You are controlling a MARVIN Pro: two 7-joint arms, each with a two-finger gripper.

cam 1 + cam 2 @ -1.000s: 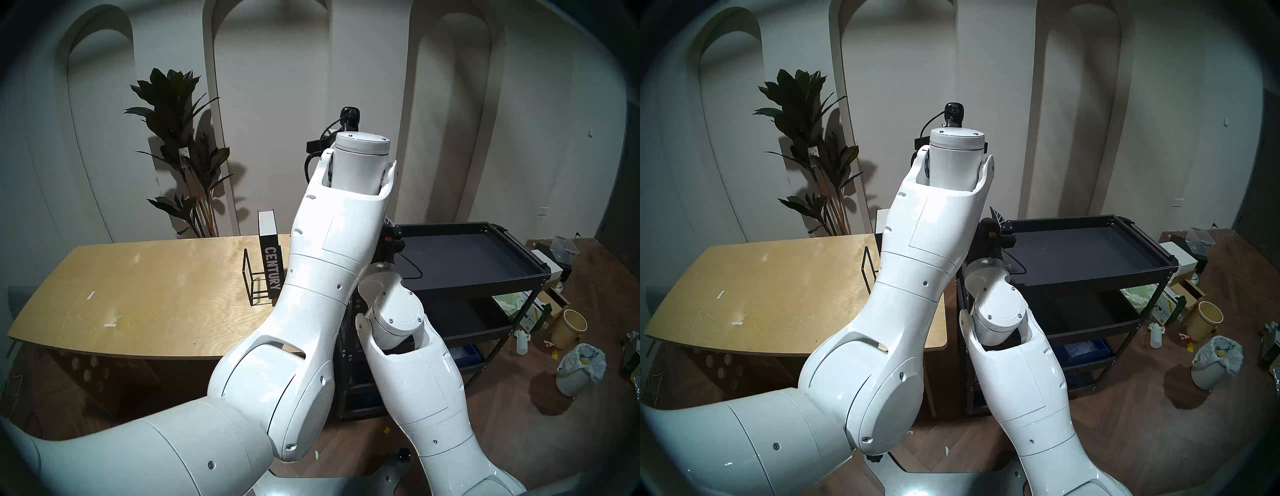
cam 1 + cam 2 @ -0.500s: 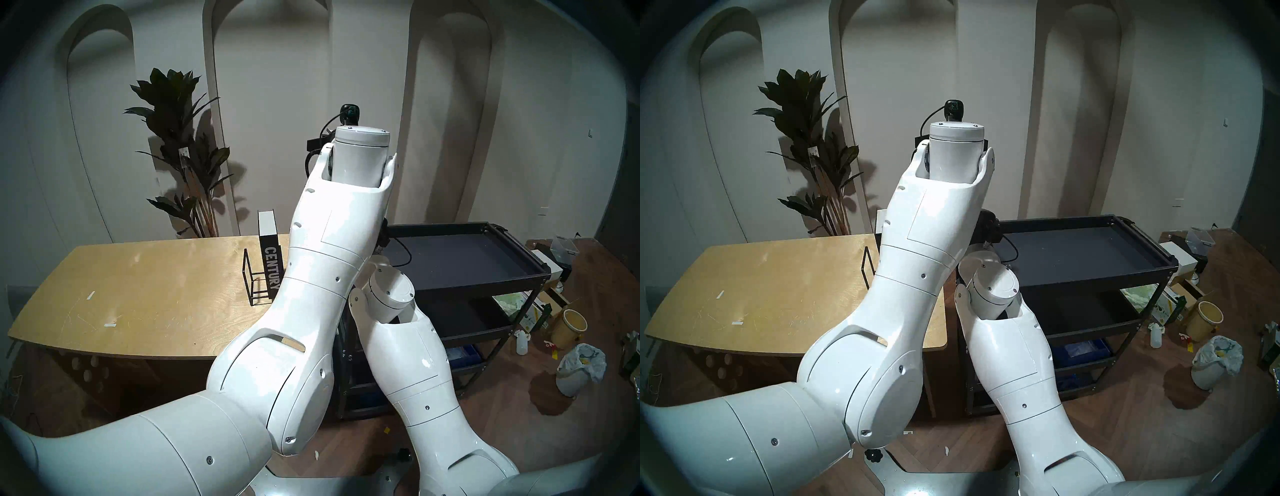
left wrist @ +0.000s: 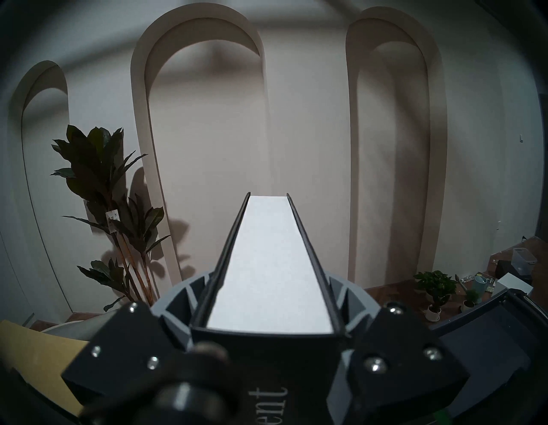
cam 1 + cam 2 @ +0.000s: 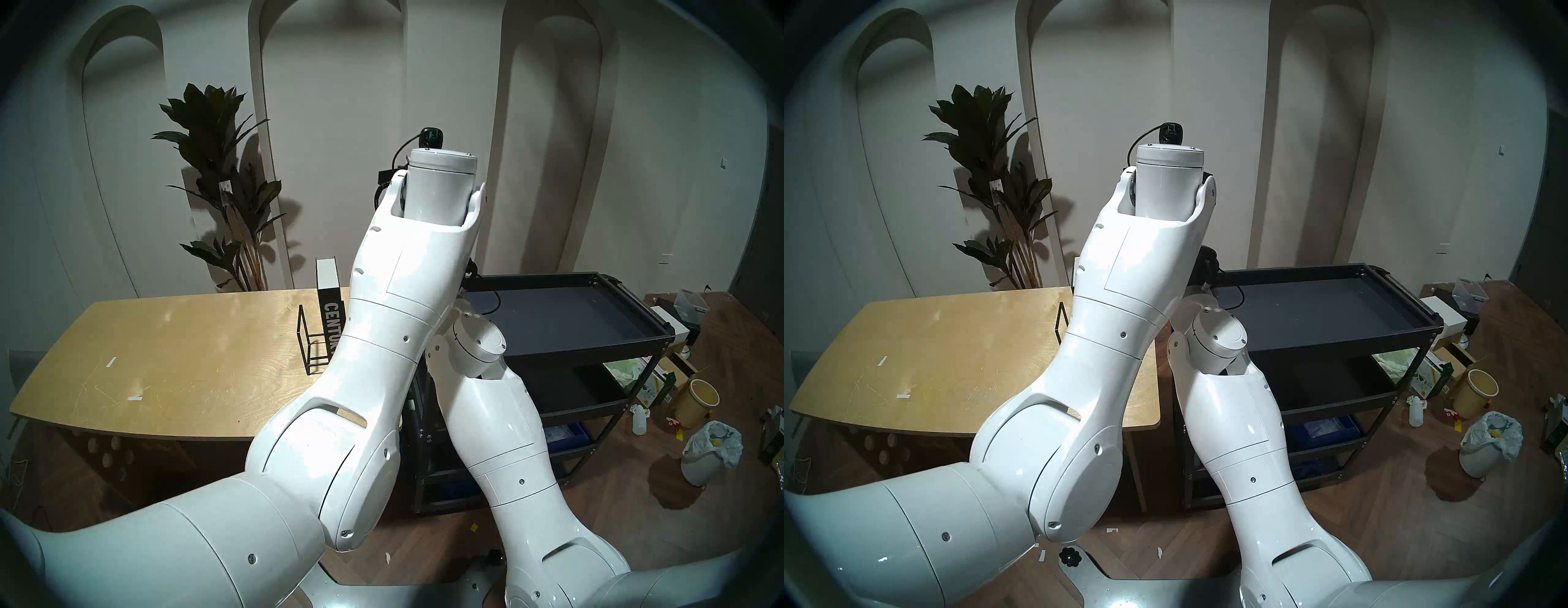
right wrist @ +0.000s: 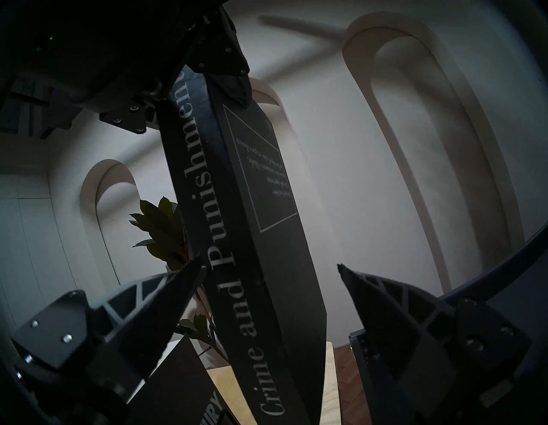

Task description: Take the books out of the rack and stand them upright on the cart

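My left gripper (image 3: pixel 268 299) is shut on the black "Crime and Punishment" book (image 3: pixel 267 261), its white page edge running away between the fingers. From the right wrist this book's spine (image 5: pixel 225 267) hangs tilted in the air under the left gripper (image 5: pixel 184 92). My right gripper (image 5: pixel 269 264) is open, its fingers on either side of the book's lower half; whether they touch it I cannot tell. The "CENTURY" book (image 4: pixel 329 297) stands in the wire rack (image 4: pixel 306 344) on the wooden table (image 4: pixel 191 361). The black cart (image 4: pixel 594 344) stands to the right, and my arms hide both grippers in the head views.
A tall potted plant (image 4: pixel 220 191) stands behind the table. Right of the cart the floor holds a yellow bucket (image 4: pixel 700 401), a bagged bin (image 4: pixel 708 450), boxes and bottles. The cart's lower shelves (image 4: pixel 594 399) carry some items.
My right forearm has swung forward and to the left, bringing its gripper behind the left arm. The left arm has drifted slightly left with the book.
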